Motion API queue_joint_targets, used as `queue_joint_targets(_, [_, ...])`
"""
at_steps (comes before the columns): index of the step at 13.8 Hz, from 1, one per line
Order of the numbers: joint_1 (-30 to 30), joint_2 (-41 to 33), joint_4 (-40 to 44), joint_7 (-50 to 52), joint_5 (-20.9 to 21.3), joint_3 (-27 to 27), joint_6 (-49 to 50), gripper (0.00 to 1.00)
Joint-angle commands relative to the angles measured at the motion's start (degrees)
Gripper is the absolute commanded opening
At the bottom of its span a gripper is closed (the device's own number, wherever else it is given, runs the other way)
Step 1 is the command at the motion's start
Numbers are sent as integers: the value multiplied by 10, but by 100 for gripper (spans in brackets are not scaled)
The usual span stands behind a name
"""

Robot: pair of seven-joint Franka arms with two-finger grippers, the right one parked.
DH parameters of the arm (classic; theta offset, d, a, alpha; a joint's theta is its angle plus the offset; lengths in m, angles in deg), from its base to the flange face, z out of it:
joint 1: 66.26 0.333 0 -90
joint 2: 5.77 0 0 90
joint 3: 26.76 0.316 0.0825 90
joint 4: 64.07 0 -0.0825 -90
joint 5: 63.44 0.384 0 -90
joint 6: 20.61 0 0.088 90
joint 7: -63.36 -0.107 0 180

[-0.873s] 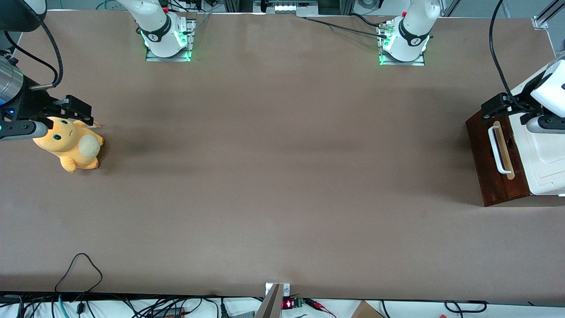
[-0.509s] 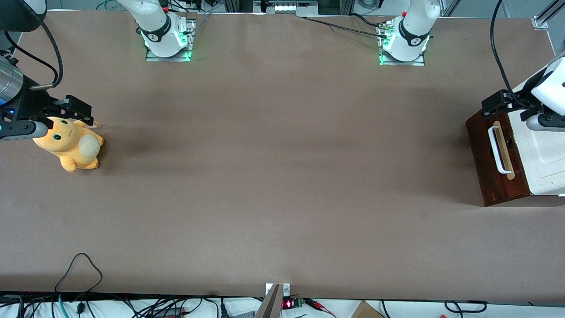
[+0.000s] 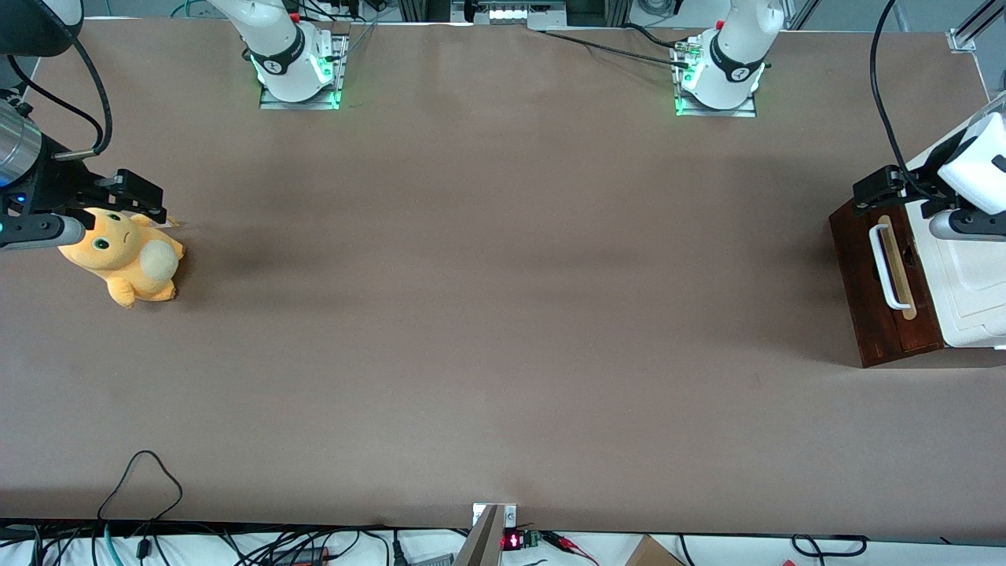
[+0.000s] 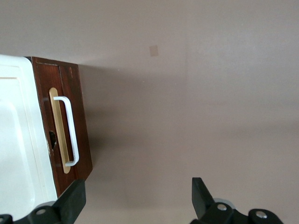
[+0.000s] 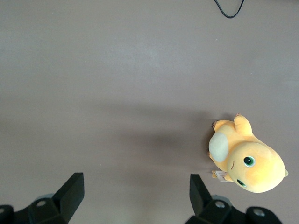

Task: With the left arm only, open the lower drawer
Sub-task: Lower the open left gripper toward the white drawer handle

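The lower drawer (image 3: 874,271) is a dark reddish-brown front with a white bar handle (image 3: 883,266) over a tan strip, on the cabinet at the working arm's end of the table. It sits flush with the cabinet front. The left arm (image 3: 973,161) hangs above the cabinet's white top (image 3: 971,291). Its black gripper (image 3: 880,191) hovers over the cabinet corner farther from the front camera, clear of the handle. In the left wrist view the drawer (image 4: 78,126) and handle (image 4: 70,130) show beside the gripper (image 4: 137,196), which is open wide over bare table.
An orange plush toy (image 3: 126,255) lies toward the parked arm's end of the table. The working arm's base (image 3: 717,75) stands at the table edge farthest from the front camera. A loose black cable (image 3: 141,479) loops near the front edge.
The left arm's wrist and gripper have stayed almost still, above the cabinet. The drawer has not moved.
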Motion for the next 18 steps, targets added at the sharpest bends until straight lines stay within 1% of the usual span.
queue_joint_targets(1, [2, 11, 16, -18, -10, 3, 21, 100])
queue_joint_targets(5, [3, 16, 15, -16, -8, 2, 19, 100])
queue_joint_targets(6, [1, 17, 17, -9, -2, 1, 20, 100])
queue_joint_targets(7, [1, 17, 17, -6, 18, -3, 20, 100])
queue_joint_targets(8, [-1, 18, 15, -3, 65, -11, 20, 100])
queue_joint_targets(11, [-1, 22, 2, 37, 177, -56, 22, 100])
queue_joint_targets(14, [2, 26, -25, 91, 265, -92, 23, 100])
queue_joint_targets(16, [3, 36, -57, 149, 345, -123, 28, 99])
queue_joint_targets(18, [3, 45, -101, 228, 410, -145, 29, 99])
